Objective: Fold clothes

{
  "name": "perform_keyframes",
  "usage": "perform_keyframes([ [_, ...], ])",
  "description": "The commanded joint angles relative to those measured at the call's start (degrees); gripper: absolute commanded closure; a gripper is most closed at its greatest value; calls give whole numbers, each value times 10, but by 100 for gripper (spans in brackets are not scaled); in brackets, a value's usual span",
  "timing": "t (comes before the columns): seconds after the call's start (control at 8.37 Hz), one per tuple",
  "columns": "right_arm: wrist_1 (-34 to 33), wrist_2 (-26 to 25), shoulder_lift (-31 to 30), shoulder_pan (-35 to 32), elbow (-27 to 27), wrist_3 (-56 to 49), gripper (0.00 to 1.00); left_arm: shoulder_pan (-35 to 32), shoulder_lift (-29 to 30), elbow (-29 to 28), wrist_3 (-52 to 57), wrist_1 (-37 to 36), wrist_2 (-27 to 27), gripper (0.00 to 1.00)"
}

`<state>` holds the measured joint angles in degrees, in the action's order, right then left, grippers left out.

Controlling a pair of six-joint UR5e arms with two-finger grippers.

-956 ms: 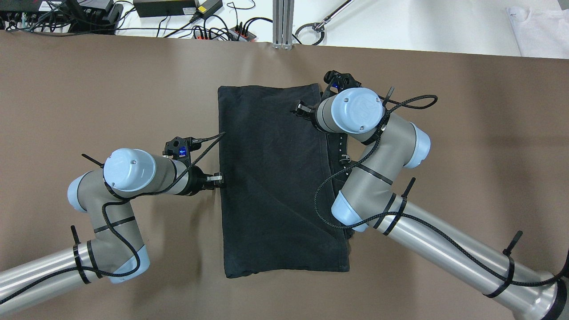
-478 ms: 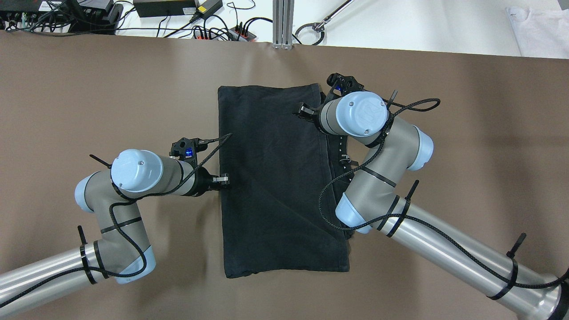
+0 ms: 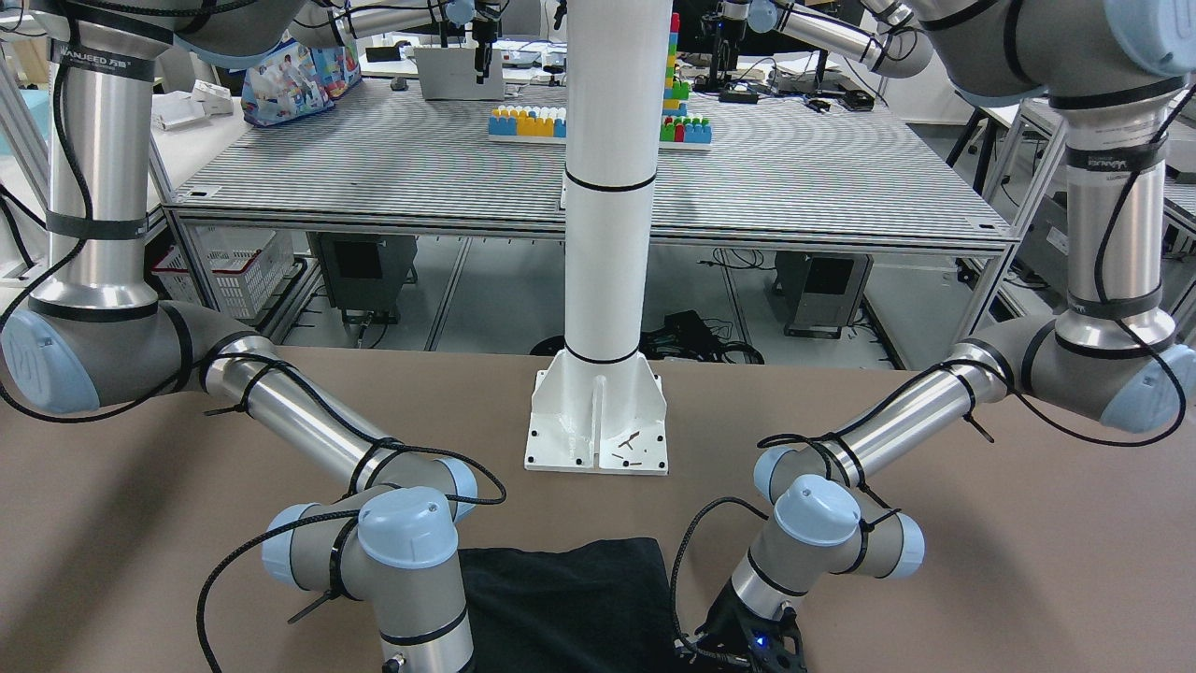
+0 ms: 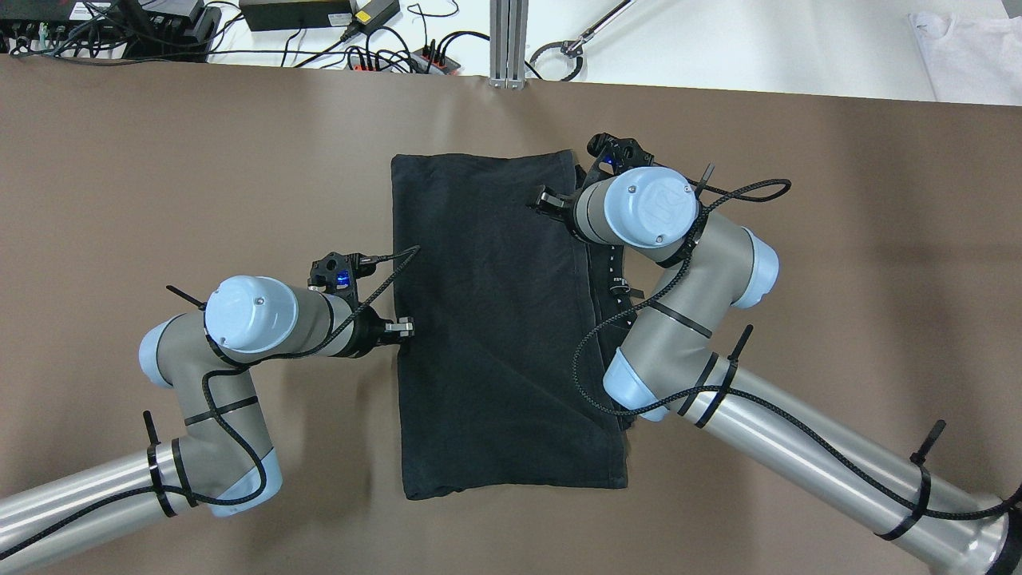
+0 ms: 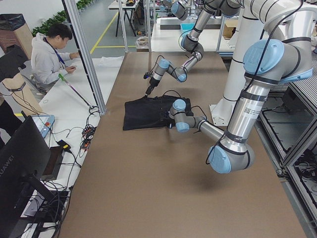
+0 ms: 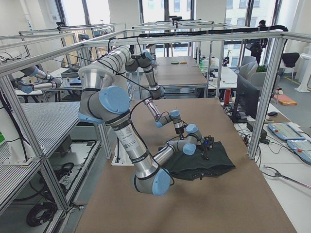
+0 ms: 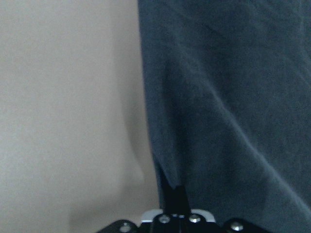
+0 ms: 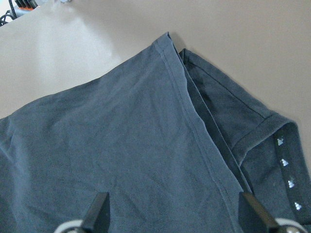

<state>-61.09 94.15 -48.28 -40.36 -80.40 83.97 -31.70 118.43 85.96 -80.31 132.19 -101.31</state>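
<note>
A black garment [image 4: 495,319] lies folded in a tall rectangle on the brown table [image 4: 200,160]; it also shows in the front view [image 3: 570,598]. My left gripper [image 4: 406,327] is at the middle of its left edge. In the left wrist view [image 7: 174,196] the jaws are together, pinching that edge. My right gripper [image 4: 545,198] hovers over the garment's far right part. In the right wrist view [image 8: 174,204] its fingers [image 8: 99,208] stand wide apart over the top layer [image 8: 121,145], empty. A lower layer with a hem pokes out on the right [image 8: 262,141].
A white cloth [image 4: 966,56] lies on the white bench beyond the table's far right. Cables and power units [image 4: 319,12] line the far edge. A white post base [image 3: 598,421] stands near the robot. An operator [image 5: 49,54] stands off the table's far side.
My left arm has shifted slightly right, and its gripper has closed on the garment's left edge. My right arm has shifted slightly right and stays over the far right part.
</note>
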Motion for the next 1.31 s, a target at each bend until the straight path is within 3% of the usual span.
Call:
perform_keyframes([
  [0.0,0,0,-1,1,-1,1,7,-18,-14,17,42,0,-6,100],
  [0.24,0,0,-3,1,-2,1,7,-57,-29,17,92,1,-41,100],
  [0.48,0,0,-4,2,-2,1,7,-64,-45,17,109,1,-41,100],
  [0.6,0,0,-4,2,-2,1,7,-64,-45,20,109,2,-41,79],
  [0.72,0,0,-4,2,-2,1,6,-64,-46,30,109,3,-38,1],
  [0.96,1,-5,-5,18,-4,9,6,-72,-73,105,104,0,-42,0],
  [1.19,1,-45,-8,62,-27,50,6,-69,-119,153,54,3,-37,0],
])
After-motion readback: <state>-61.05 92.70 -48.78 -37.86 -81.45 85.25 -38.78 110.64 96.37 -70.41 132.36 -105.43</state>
